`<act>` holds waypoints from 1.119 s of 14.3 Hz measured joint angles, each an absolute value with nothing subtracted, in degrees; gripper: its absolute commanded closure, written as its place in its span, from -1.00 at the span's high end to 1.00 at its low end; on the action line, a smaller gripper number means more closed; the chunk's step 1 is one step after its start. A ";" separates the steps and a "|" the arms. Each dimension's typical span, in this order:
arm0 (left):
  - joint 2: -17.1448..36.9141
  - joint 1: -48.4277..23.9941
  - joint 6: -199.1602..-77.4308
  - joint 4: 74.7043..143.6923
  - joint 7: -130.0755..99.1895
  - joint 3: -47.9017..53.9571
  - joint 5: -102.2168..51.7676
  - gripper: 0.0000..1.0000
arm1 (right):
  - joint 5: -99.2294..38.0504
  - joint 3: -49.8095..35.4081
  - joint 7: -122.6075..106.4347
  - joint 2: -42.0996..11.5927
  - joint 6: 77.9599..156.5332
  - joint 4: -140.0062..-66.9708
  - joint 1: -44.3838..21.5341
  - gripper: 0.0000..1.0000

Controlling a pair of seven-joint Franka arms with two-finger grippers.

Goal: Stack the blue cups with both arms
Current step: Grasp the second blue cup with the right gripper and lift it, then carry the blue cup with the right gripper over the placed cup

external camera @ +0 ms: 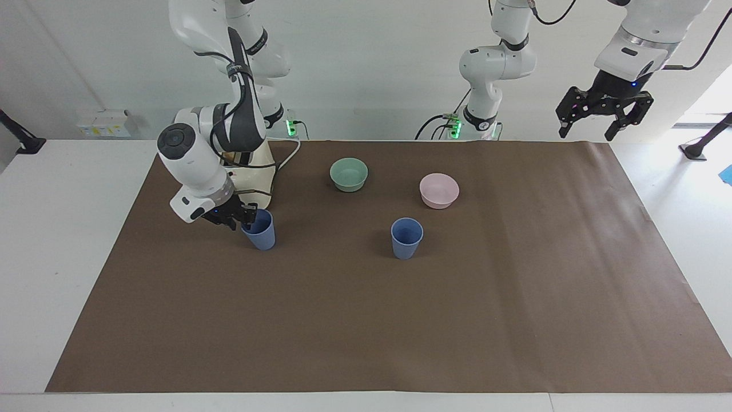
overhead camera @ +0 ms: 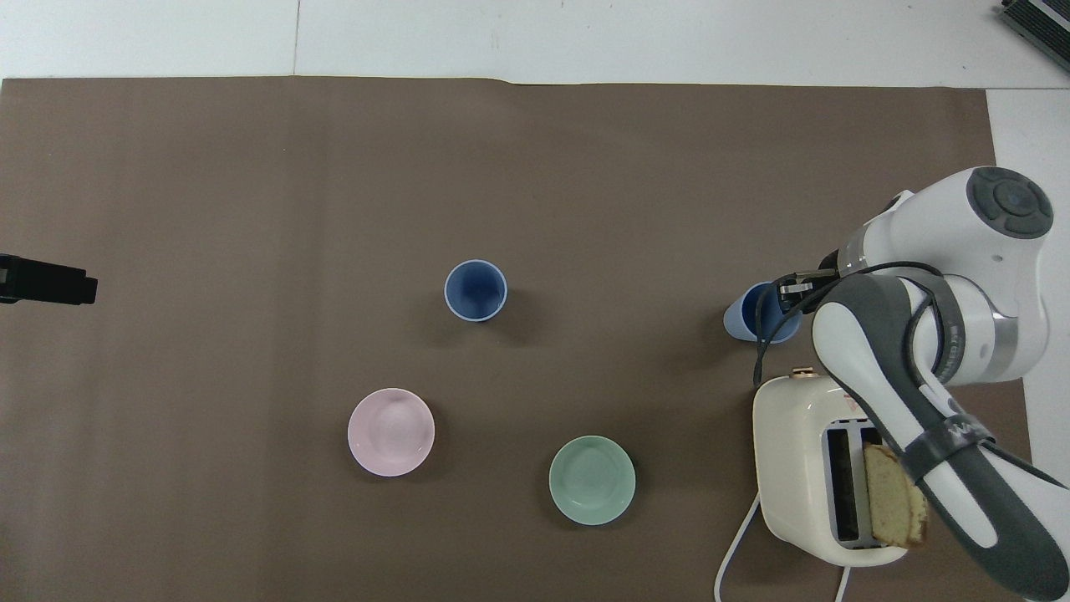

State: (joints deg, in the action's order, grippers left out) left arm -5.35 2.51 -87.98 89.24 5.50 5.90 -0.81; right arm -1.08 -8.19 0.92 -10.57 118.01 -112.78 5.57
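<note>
Two blue cups stand upright on the brown mat. One cup [external camera: 262,233] [overhead camera: 746,316] stands beside the toaster at the right arm's end. My right gripper [external camera: 241,218] [overhead camera: 792,289] is low at it, its fingers closing on the cup's rim, one inside and one outside. The cup rests on the mat. The other blue cup [external camera: 406,238] [overhead camera: 475,290] stands alone near the middle of the mat. My left gripper [external camera: 600,117] [overhead camera: 46,282] is open and empty, held high over the mat's edge at the left arm's end.
A cream toaster [external camera: 254,169] [overhead camera: 798,468] with a bread slice [overhead camera: 894,506] stands nearer to the robots than the cup at my right gripper. A green bowl [external camera: 349,174] [overhead camera: 592,480] and a pink bowl [external camera: 438,190] [overhead camera: 390,431] sit nearer to the robots than the middle cup.
</note>
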 measured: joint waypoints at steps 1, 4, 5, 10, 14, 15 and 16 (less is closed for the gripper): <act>-5.35 2.53 -87.97 89.24 5.50 5.65 -0.81 1.00 | -1.08 -8.19 0.92 -10.94 118.54 -112.81 5.57 -1.00; -5.36 2.54 -87.79 89.24 5.50 5.42 -0.81 1.00 | -1.71 -8.39 0.84 -11.28 119.25 -112.40 5.51 -1.00; -5.36 2.54 -87.75 89.24 5.50 5.43 -0.81 1.00 | -1.71 -8.38 0.84 -11.35 119.29 -112.29 5.51 -1.00; -5.36 2.54 -87.70 89.24 5.50 5.01 -0.81 1.00 | -1.71 -9.36 1.64 -11.39 112.29 -105.92 5.41 -1.00; -5.36 2.54 -87.67 89.24 5.50 5.00 -0.81 1.00 | -2.56 -11.90 8.65 -11.16 105.46 -97.27 4.34 -1.00; -5.36 2.54 -87.66 89.24 5.50 4.99 -0.81 1.00 | -2.99 -12.80 11.03 -11.15 104.71 -95.51 3.91 -1.00; -5.36 2.55 -87.58 89.24 5.50 4.97 -0.81 1.00 | -3.15 -13.37 12.80 -11.16 104.15 -94.23 3.17 -1.00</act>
State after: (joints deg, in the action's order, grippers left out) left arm -5.36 2.55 -87.58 89.24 5.50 4.97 -0.81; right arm -3.15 -13.37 12.80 -11.16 104.15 -94.23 3.17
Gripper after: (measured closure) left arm 0.000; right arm 0.943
